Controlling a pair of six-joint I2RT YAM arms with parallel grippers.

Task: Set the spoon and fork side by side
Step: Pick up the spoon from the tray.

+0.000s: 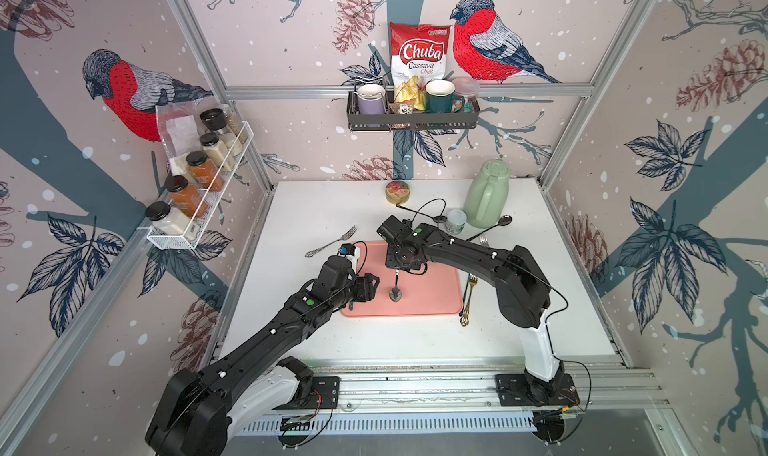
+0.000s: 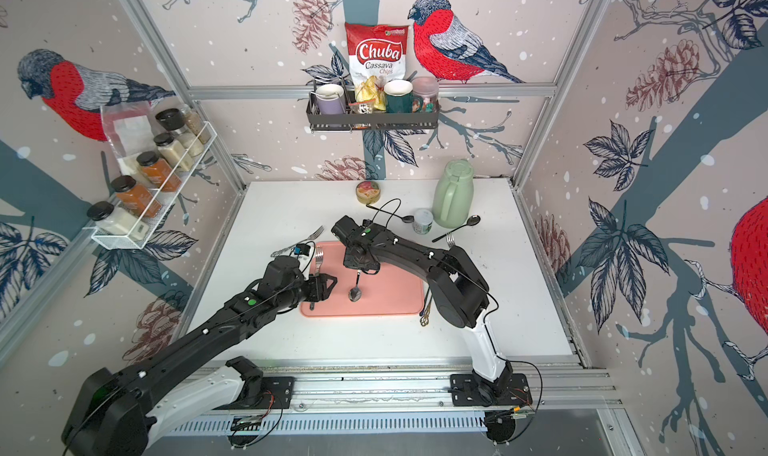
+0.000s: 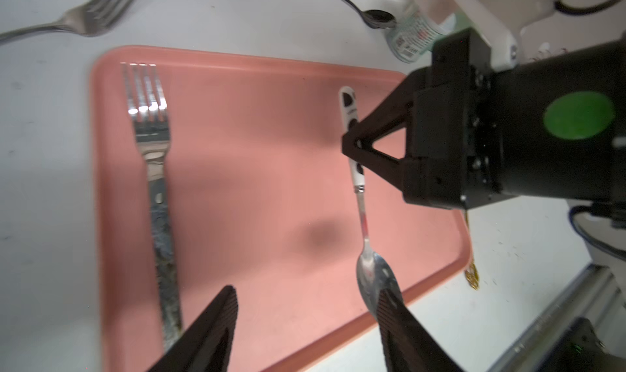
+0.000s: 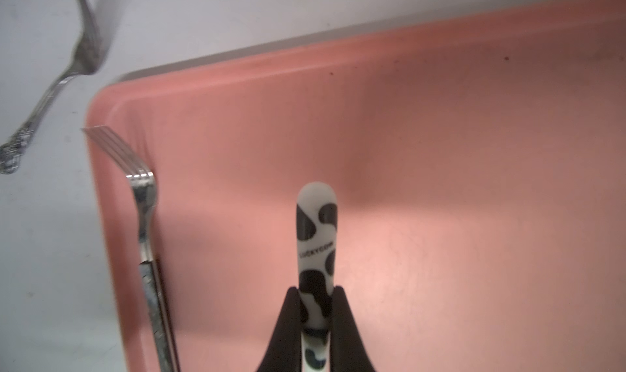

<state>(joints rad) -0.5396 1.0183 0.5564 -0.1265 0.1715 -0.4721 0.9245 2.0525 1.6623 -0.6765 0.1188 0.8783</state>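
Pinching spoon (image 4: 317, 245) between right fingers (image 4: 289, 323)

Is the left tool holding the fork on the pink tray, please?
No, the fork lies flat on the tray, outside the open, empty left tool.

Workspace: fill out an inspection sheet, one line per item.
Surface: white table, with a pink tray in the middle.
Job's things: fork lies along the tray's left edge; spoon is roughly parallel and apart from it, over the tray.
Clutter: silver fork, gold fork, black spoon, flask, tin, jar, all off the tray.
Grippers: right gripper shut on the spoon's handle; left gripper open, empty, above the tray.
Cables: cable loops above the right wrist.
Surroundings: spice rack on the left wall, shelf on the back wall.
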